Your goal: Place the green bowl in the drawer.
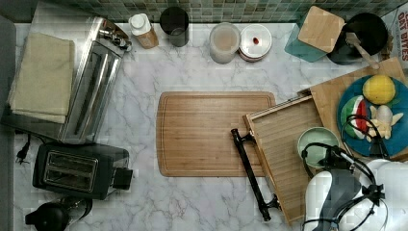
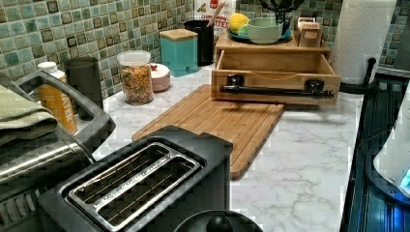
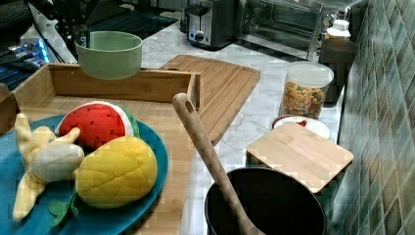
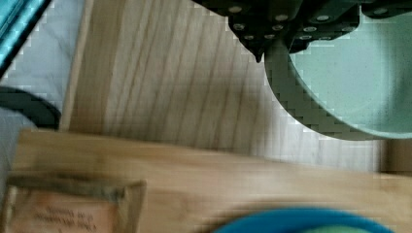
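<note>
Top view: 1 green bowl (image 1: 317, 146) hangs over the open drawer (image 1: 284, 149) at the top view's right, with the tool (image 1: 332, 156) at its rim and the white arm below it. The drawer has 1 long black handle (image 1: 252, 173). Beside it lies 1 bamboo cutting board (image 1: 211, 132) on the white marbled worktop (image 1: 192, 207). 1 blue plate (image 1: 347, 101) carries 3 plush fruits. Along the tiled wall stand 1 bottle, 1 dark cup, 1 clear jar (image 1: 224, 42), 1 small lidded dish, 1 teal canister with a wooden lid and 1 black pot. At the top view's left are 1 toaster oven with a folded cloth on it, 1 black toaster (image 1: 79, 169) and 1 dark kettle.

Left view: the bowl (image 2: 263, 29) is held in the air above the drawer's (image 2: 275, 72) rear — clear of its floor. 1 paper towel roll (image 2: 360, 36) stands at the left view's right.

Right view: the bowl (image 3: 108, 54) hangs above the drawer's far wall, apart from the wood. 1 wooden spoon (image 3: 208, 156) leans out of the black pot (image 3: 266, 205).

Wrist view: the tool's dark fingers (image 4: 272, 24) are closed on the bowl's (image 4: 350, 77) rim — 1 inside, 1 outside — with the drawer's slatted base (image 4: 170, 77) beneath
</note>
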Tool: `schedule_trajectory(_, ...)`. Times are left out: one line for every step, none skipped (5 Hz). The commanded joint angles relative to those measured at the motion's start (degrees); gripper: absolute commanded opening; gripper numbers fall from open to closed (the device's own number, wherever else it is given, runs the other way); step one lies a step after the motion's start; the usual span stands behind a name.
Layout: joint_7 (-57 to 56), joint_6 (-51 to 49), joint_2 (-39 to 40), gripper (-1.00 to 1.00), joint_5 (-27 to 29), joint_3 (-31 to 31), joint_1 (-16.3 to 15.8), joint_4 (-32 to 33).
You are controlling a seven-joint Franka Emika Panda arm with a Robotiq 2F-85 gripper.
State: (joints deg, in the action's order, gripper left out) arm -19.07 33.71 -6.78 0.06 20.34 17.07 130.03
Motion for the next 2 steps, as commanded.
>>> schedule_trajectory(-19.77,6.74,8.81,-1.00,9.75,1.64,-1.36,-0.57)
schedule_trajectory(-23.62,4.57,11.22,-1.00,11.60,1.90,0.63,-2.07)
